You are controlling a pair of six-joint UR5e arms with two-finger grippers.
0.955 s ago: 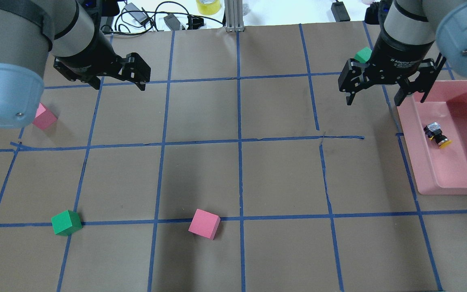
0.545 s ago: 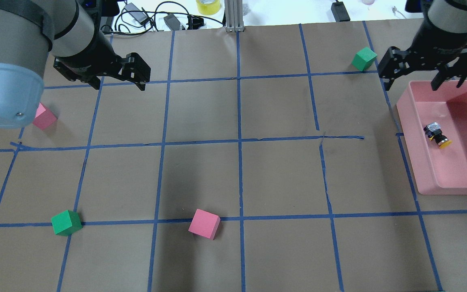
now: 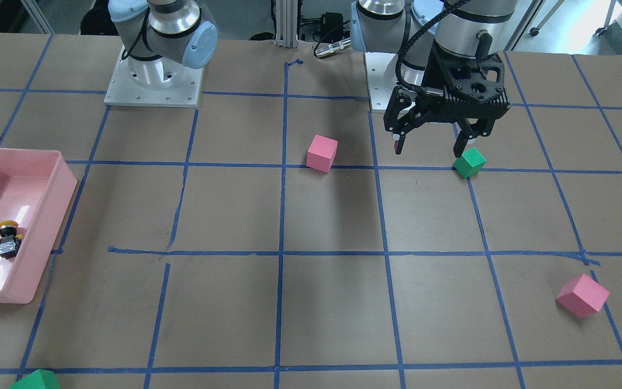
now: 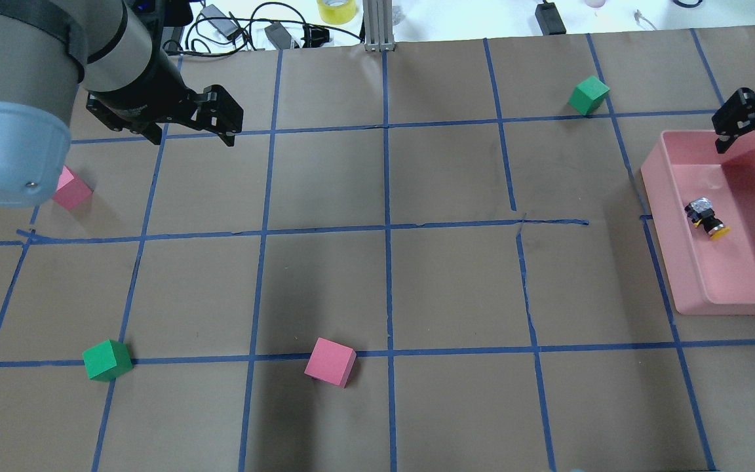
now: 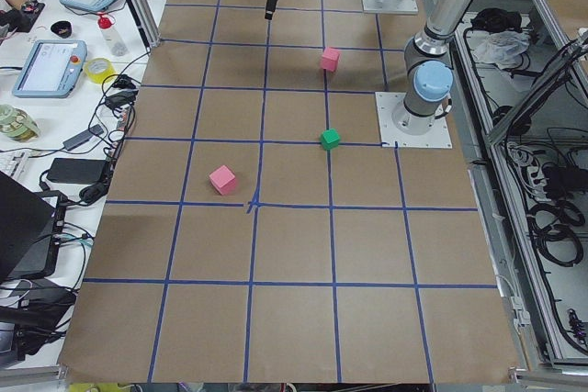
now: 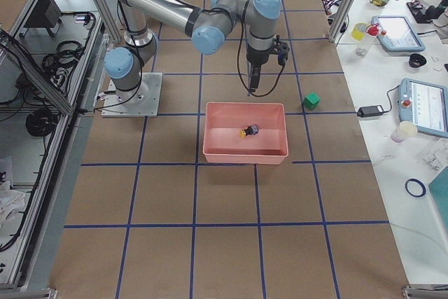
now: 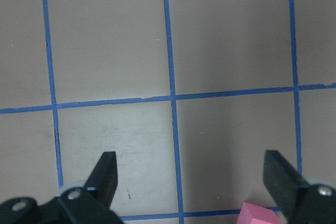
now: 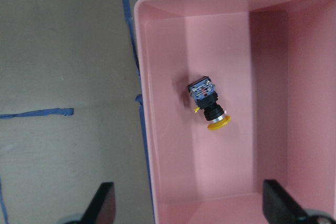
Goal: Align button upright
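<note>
While blue-gridded, brown paper tabletop (image 4: pixel 456 288).

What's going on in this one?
The button lies on its side in the pink tray, so it is not yet upright. The right hand hovers open above the tray, touching nothing. The left hand hangs open and empty over the table, far from the tray.
</note>
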